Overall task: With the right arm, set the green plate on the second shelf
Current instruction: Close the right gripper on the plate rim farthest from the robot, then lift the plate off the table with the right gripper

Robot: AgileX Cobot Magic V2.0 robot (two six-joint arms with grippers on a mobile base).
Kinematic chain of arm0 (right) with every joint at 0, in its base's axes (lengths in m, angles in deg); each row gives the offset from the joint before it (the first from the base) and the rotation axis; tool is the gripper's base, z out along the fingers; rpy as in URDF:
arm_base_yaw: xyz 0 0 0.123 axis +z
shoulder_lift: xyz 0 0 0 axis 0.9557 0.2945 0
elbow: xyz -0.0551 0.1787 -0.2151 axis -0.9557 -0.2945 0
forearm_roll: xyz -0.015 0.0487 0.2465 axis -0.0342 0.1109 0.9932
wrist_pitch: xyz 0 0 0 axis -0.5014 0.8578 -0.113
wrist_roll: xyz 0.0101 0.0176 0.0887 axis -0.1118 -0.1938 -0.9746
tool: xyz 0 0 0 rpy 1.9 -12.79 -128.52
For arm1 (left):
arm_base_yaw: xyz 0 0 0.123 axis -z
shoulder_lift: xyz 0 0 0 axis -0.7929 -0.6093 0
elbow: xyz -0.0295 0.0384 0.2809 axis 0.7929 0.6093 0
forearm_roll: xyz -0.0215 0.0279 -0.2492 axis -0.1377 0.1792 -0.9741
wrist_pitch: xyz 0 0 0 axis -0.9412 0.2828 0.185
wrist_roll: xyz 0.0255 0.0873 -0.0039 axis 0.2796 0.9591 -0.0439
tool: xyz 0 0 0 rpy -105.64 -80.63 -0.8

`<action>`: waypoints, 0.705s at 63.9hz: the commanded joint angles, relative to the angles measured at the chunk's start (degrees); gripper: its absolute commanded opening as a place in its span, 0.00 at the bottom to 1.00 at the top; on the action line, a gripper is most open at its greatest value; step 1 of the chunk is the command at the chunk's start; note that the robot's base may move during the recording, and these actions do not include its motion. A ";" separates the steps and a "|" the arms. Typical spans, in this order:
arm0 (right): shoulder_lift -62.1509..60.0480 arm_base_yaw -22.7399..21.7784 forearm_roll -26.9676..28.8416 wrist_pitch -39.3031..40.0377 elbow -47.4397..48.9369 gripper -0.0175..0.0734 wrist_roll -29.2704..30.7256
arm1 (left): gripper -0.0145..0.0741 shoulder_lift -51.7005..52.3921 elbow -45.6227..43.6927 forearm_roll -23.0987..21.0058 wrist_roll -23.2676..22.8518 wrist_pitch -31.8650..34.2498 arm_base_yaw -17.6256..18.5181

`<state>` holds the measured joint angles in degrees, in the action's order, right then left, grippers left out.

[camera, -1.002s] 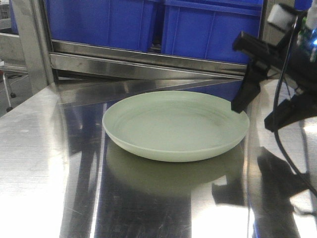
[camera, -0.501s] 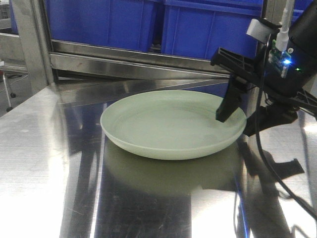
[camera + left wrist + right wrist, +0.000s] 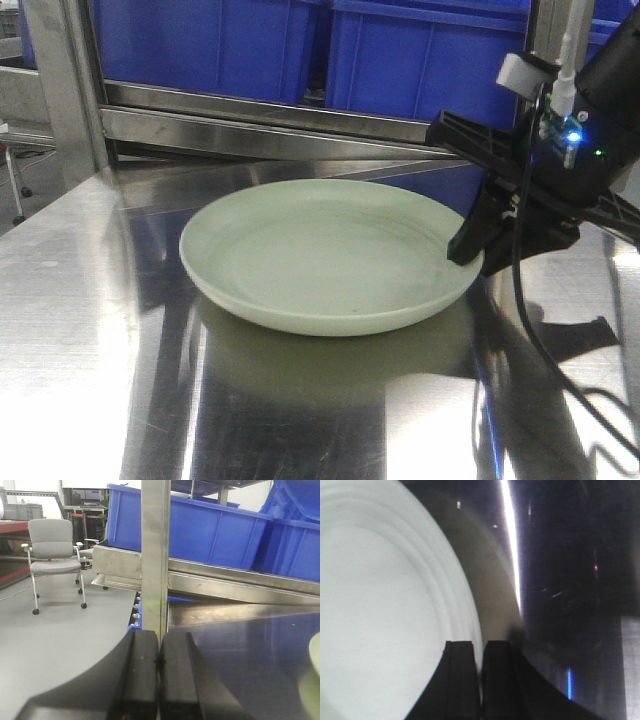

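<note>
The green plate (image 3: 325,255) sits on the shiny steel table (image 3: 80,330), rim up, its pale reflection spread across the metal beneath it, and the right gripper (image 3: 468,247) is right there on the plate's right edge. From the right wrist view it's a tight pinch: the two black fingers (image 3: 462,680) are drawn nearly together with the plate's (image 3: 385,605) rim caught in the thin gap between them, one finger over the inside of the plate, the other outside over the dark table. A black cable (image 3: 520,280) loops down off that arm, and a small blue light (image 3: 572,135) glows on its body. Behind the plate runs a steel shelf (image 3: 280,115) carrying blue bins (image 3: 420,60). Over on the left wrist view, the left gripper (image 3: 159,675) has its fingers pressed flat against each other with nothing between them, pointed at a steel post (image 3: 155,555), with a grey office chair (image 3: 50,550) out on the floor beyond
</note>
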<state>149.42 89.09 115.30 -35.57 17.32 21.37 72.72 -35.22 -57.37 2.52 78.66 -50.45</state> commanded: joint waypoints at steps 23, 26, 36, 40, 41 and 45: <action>-23.13 -0.31 -10.63 6.42 1.64 0.25 0.34 | 0.31 1.04 2.40 -0.32 -0.08 4.80 0.26; -25.37 -0.31 -13.41 5.85 1.63 0.25 0.34 | 0.31 1.04 2.40 -0.32 -0.08 4.80 0.26; -33.86 -0.31 -22.01 2.54 1.63 0.25 0.34 | 0.31 1.04 2.40 -0.32 -0.08 4.80 0.26; -37.44 -0.31 -24.47 1.17 1.63 0.25 0.34 | 0.31 1.04 2.40 -0.32 -0.08 4.80 0.26; -38.27 -0.31 -24.99 0.82 1.63 0.25 0.34 | 0.31 1.04 2.40 -0.32 -0.08 4.80 0.26; -41.55 -0.31 -27.10 -0.64 1.63 0.25 0.29 | 0.31 1.04 2.40 -0.32 -0.08 4.80 0.26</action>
<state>113.28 89.09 91.14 -38.59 17.09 21.53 72.72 -35.22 -57.37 2.52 78.66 -50.45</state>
